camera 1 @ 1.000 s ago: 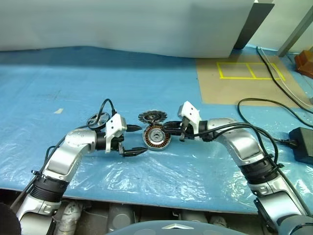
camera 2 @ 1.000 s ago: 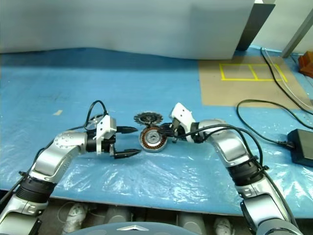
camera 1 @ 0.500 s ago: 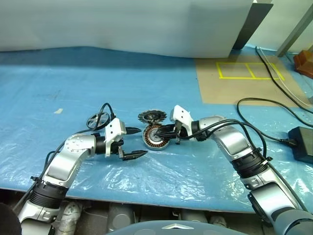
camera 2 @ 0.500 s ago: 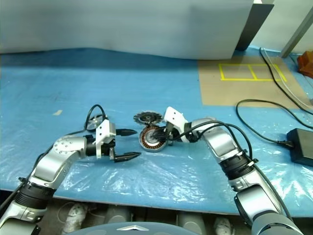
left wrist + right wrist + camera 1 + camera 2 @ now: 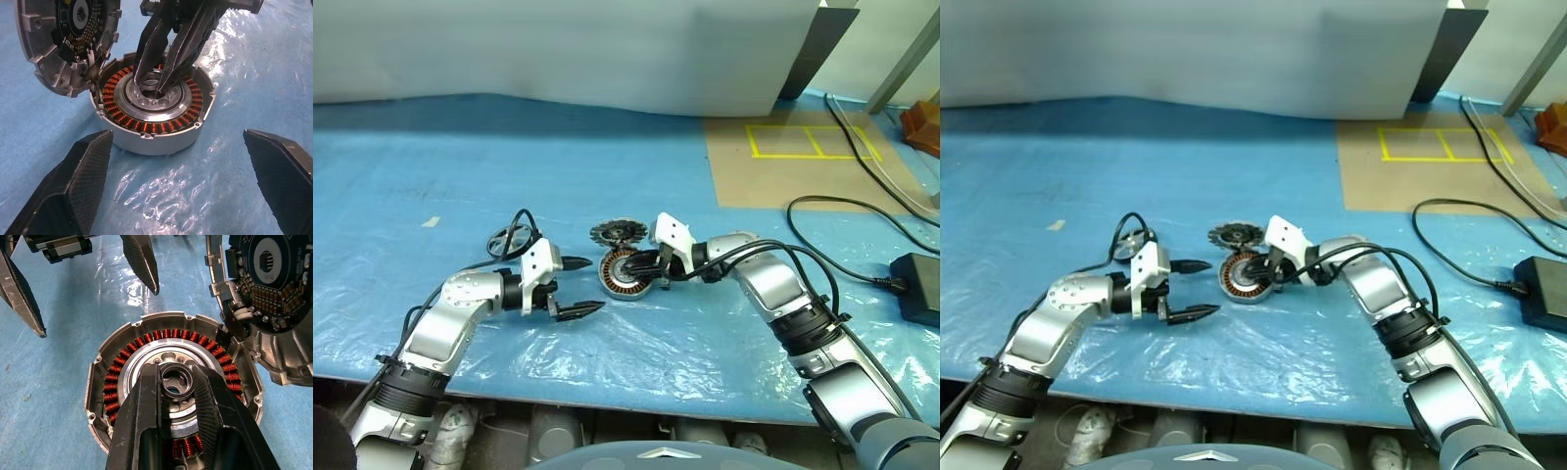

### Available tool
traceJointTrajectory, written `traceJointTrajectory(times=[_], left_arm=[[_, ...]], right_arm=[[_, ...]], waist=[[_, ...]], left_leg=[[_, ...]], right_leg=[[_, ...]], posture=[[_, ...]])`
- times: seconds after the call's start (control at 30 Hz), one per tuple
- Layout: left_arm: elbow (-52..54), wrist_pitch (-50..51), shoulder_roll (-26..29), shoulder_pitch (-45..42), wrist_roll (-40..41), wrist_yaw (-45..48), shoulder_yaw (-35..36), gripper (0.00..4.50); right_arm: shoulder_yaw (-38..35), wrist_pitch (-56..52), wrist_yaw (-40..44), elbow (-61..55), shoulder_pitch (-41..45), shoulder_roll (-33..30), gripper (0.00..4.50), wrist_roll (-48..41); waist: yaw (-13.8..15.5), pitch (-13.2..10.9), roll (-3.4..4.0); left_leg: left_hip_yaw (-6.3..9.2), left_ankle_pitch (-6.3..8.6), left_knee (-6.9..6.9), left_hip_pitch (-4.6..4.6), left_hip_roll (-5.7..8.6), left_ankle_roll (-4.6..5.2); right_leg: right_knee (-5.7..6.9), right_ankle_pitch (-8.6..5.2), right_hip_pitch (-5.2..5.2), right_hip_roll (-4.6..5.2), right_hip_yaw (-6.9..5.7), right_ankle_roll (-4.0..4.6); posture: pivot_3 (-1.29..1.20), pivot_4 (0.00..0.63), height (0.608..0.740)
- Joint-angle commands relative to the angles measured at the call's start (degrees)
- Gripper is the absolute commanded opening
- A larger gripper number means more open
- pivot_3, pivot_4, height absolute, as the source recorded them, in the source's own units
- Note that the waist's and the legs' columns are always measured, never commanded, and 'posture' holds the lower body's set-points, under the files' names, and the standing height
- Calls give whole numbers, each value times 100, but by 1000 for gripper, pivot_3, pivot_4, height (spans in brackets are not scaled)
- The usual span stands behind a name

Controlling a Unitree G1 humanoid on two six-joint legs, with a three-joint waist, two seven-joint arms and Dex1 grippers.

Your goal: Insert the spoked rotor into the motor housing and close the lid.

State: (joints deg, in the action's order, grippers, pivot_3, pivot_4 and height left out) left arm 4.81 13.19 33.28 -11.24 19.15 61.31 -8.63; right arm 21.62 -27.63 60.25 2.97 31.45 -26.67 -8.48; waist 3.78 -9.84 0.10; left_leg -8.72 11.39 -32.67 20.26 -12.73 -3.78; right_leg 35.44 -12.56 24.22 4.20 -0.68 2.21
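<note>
Right fingers (image 5: 205,416) pinch the housing (image 5: 151,115) hub mid-frame, left gripper (image 5: 576,287) wide open; rigid, slick metal, best held by its rim.

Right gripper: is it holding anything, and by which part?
The right gripper pinches the dark ring at the centre hub of the motor housing, one finger on each side. The left gripper is open and holds nothing.

Robotics lab or workshop, blue plastic sheet (image 5: 636,176) as bench cover, yellow floor tape (image 5: 815,142), trailing cables (image 5: 862,211)
</note>
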Motion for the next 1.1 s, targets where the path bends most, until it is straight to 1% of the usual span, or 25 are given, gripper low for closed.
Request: traceJointTrajectory(times=[0.03, 0.33, 0.4, 0.57, 0.63, 0.73, 0.87, 0.97, 1.1], left_arm=[[5, -155, -6, -62, -4, 55, 55, 4500], [-96, -271, -1, -49, -46, 61, 45, 4500], [-125, -294, -3, -54, -53, 69, 40, 4500], [-161, -323, -21, -54, -65, 70, 30, 4500], [-172, -330, -27, -60, -66, 74, 29, 4500], [-204, -344, -40, -79, -72, 79, 33, 4500], [-222, -347, -39, -78, -81, 83, 36, 4500], [-229, -342, -27, -71, -72, 97, 46, 4500], [-257, -357, -26, -78, -77, 108, 45, 4500]], right_arm=[[112, -60, 0, 68, 34, 60, 561, 92], [251, 91, -6, 292, 60, 46, 561, 325], [298, 187, 82, 301, 32, -44, 1289, 381], [274, 201, 187, 192, -39, -150, 2899, 337], [241, 200, 182, 166, -38, -146, 3460, 327], [90, 112, 117, 91, -11, -55, 3460, 188], [-311, -373, 182, -239, 46, -8, 3460, -331], [-494, -716, 197, -435, -14, 20, 2860, -650], [-542, -872, 49, -428, -132, 173, 1536, -789]], waist=[[-2, 0, 0], [0, 1, -2], [0, 1, -2], [8, 2, -3], [6, 2, -3], [5, 2, -3], [6, 2, -3], [11, 2, -3], [6, 2, -3]], left_leg=[[0, 0, 0, 0, 0, 0], [0, 0, -1, -4, 0, 0], [0, 0, -2, -5, 0, 0], [0, 0, -6, -9, 0, 0], [0, 0, -8, -15, 0, 0], [0, 0, -11, -18, 0, 1], [0, 0, -9, -14, 0, 1], [0, 0, -6, -2, 0, 0], [0, 0, -1, -1, -1, 0]], right_leg=[[0, 0, 0, 0, 0, 0], [2, 0, -2, 0, 0, 0], [4, 0, -3, 0, 1, 0], [6, 0, -8, 1, 2, 0], [9, 0, -13, 1, 2, 0], [15, 1, -13, 1, 6, 1], [11, 0, -10, 1, 5, 1], [5, 0, -3, 1, 4, 2], [3, 0, 0, 0, 2, 2]], posture=[[0, 150, 740], [0, 150, 740], [0, 150, 740], [0, 150, 740], [0, 150, 740], [0, 150, 740], [0, 150, 740], [0, 150, 740], [0, 150, 740]])
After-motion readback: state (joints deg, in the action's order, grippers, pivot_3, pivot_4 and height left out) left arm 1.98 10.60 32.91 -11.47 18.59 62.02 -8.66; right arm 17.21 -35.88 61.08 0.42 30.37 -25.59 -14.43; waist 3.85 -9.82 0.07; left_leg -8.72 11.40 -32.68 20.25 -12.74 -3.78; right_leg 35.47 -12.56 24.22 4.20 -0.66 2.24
